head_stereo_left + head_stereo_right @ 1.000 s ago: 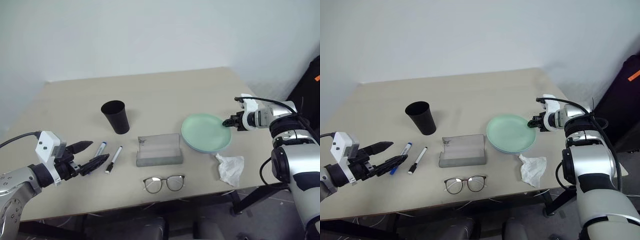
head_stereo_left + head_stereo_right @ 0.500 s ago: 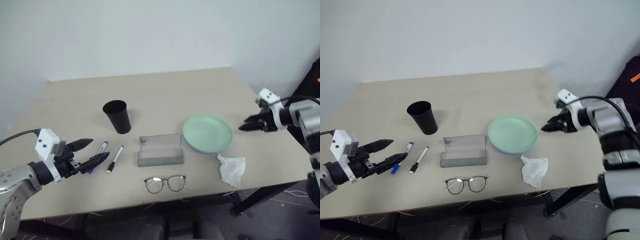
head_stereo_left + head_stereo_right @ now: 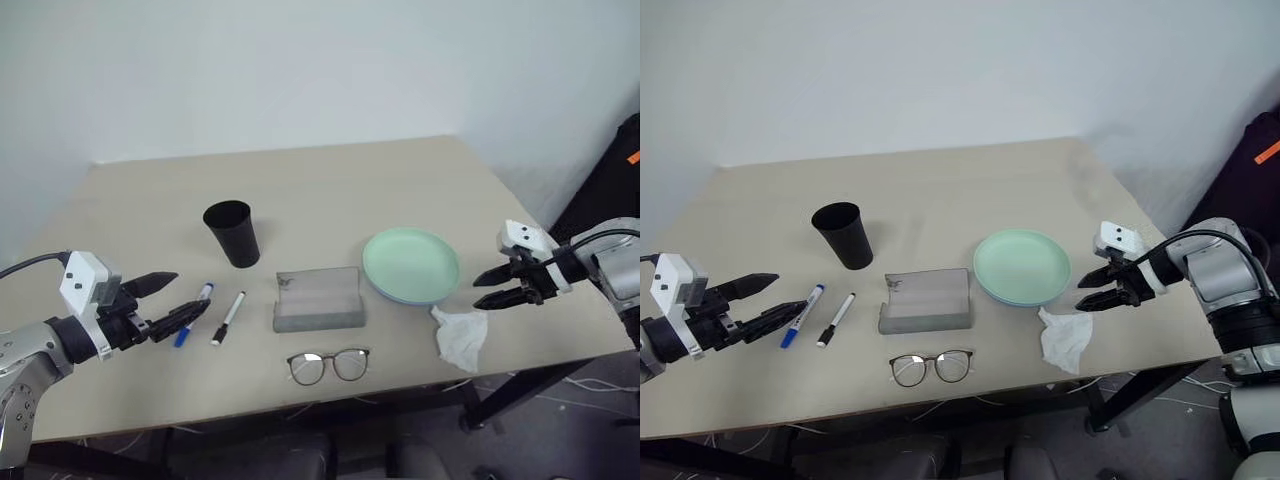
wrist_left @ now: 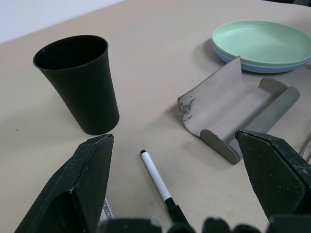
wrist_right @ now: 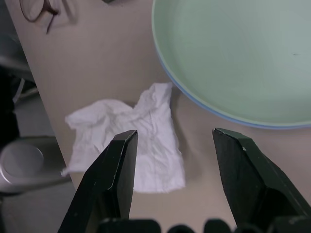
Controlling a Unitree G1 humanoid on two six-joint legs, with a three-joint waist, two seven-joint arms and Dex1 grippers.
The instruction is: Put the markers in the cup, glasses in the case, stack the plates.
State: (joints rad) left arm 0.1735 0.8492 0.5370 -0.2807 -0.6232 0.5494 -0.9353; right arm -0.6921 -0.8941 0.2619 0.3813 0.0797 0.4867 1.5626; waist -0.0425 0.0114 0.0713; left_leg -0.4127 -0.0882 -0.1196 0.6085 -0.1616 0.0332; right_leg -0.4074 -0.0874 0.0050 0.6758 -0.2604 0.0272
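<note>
Tabletop holds the stacked plates, mint on blue, then the open grey case, black cup, glasses near the front edge, and both markers. Left end effector hovers spread wide and right end effector about half open, both holding nothing.

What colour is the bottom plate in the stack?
Light blue, under the mint green plate; clearest in left wrist view.

Plates stacked, right of case

Right hand back, toward tissue.
</note>
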